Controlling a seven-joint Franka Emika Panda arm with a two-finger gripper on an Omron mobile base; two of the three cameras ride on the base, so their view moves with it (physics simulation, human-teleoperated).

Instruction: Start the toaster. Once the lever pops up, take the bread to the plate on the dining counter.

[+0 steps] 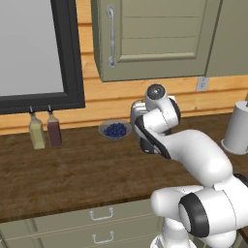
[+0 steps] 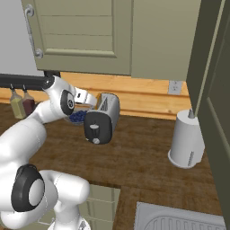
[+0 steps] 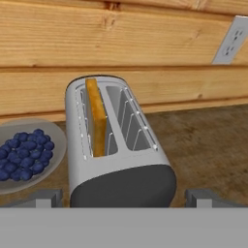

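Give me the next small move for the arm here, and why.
Probably ease the open gripper down toward the toaster's dark end panel to reach the lever. The bread stands in the left slot as the hand view shows it, nothing is held, and the hand sits just above the toaster's near end, so starting it comes first.

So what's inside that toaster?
One slice of bread stands on edge in the left slot of the toaster, its top poking out. The other slot looks empty. The slice's lower part is hidden.
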